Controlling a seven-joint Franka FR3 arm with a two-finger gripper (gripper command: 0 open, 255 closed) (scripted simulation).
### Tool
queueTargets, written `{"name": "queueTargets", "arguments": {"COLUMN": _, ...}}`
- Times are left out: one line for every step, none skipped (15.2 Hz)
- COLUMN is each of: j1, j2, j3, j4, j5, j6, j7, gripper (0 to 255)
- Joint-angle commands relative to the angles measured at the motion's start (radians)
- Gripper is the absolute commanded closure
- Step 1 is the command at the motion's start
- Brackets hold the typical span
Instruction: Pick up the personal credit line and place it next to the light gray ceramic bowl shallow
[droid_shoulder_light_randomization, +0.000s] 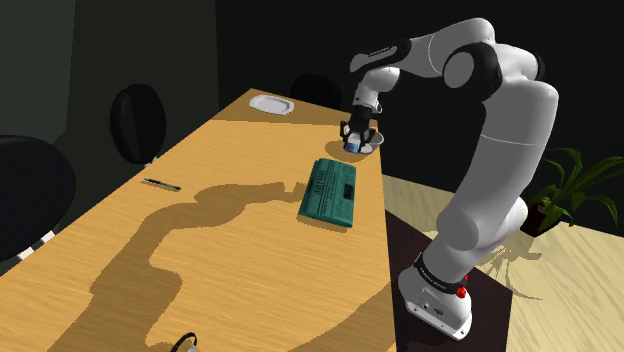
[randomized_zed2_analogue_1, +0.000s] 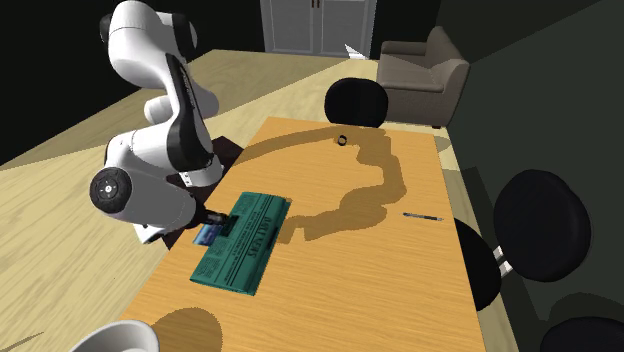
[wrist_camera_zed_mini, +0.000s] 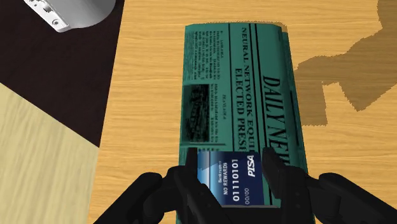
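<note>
My gripper is shut on a blue credit card printed with white digits, clasping it by its two side edges. The card hangs over one end of a green folded newspaper. In the shoulder view the gripper holds the card directly in front of a white shallow bowl, which it partly covers. That bowl is cut off by the second exterior view's bottom left corner. How high the card is above the wood, I cannot tell.
The newspaper lies along the wooden table. A second white dish sits at the far end, a pen near the opposite long edge, a small dark ring beyond. Black chairs line the table.
</note>
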Motion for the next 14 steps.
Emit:
{"name": "queueTargets", "arguments": {"j1": -0.028, "j2": 0.031, "j3": -0.018, "j4": 0.042, "j5": -0.014, "j6": -0.022, "j7": -0.039, "gripper": 255}}
{"name": "queueTargets", "arguments": {"j1": -0.042, "j2": 0.048, "j3": -0.026, "j4": 0.066, "j5": -0.020, "j6": -0.035, "j7": -0.056, "gripper": 255}}
{"name": "queueTargets", "arguments": {"j1": -0.057, "j2": 0.066, "j3": -0.033, "j4": 0.093, "j5": -0.025, "j6": -0.049, "j7": -0.074, "gripper": 255}}
{"name": "queueTargets", "arguments": {"j1": -0.071, "j2": 0.084, "j3": -0.041, "j4": 0.121, "j5": -0.030, "j6": -0.063, "j7": -0.091, "gripper": 255}}
{"name": "queueTargets", "arguments": {"j1": -0.086, "j2": 0.104, "j3": -0.048, "j4": 0.150, "j5": -0.035, "j6": -0.077, "j7": -0.108, "gripper": 255}}
{"name": "queueTargets", "arguments": {"j1": -0.101, "j2": 0.124, "j3": -0.054, "j4": 0.181, "j5": -0.039, "j6": -0.092, "j7": -0.125, "gripper": 255}}
{"name": "queueTargets", "arguments": {"j1": -0.116, "j2": 0.146, "j3": -0.061, "j4": 0.214, "j5": -0.043, "j6": -0.107, "j7": -0.142, "gripper": 255}}
{"name": "queueTargets", "arguments": {"j1": -0.132, "j2": 0.169, "j3": -0.066, "j4": 0.249, "j5": -0.047, "j6": -0.123, "j7": -0.158, "gripper": 255}}
{"name": "queueTargets", "arguments": {"j1": -0.148, "j2": 0.192, "j3": -0.072, "j4": 0.285, "j5": -0.050, "j6": -0.139, "j7": -0.174, "gripper": 255}}
{"name": "queueTargets", "arguments": {"j1": -0.164, "j2": 0.217, "j3": -0.077, "j4": 0.324, "j5": -0.053, "j6": -0.157, "j7": -0.190, "gripper": 255}}
{"name": "queueTargets", "arguments": {"j1": -0.181, "j2": 0.244, "j3": -0.082, "j4": 0.365, "j5": -0.055, "j6": -0.175, "j7": -0.205, "gripper": 255}}
{"name": "queueTargets", "arguments": {"j1": -0.198, "j2": 0.271, "j3": -0.086, "j4": 0.409, "j5": -0.057, "j6": -0.194, "j7": -0.220, "gripper": 255}}
{"name": "queueTargets", "arguments": {"j1": -0.216, "j2": 0.300, "j3": -0.089, "j4": 0.456, "j5": -0.059, "j6": -0.214, "j7": -0.234, "gripper": 255}}
{"name": "queueTargets", "arguments": {"j1": -0.235, "j2": 0.331, "j3": -0.092, "j4": 0.506, "j5": -0.060, "j6": -0.236, "j7": -0.248, "gripper": 255}}
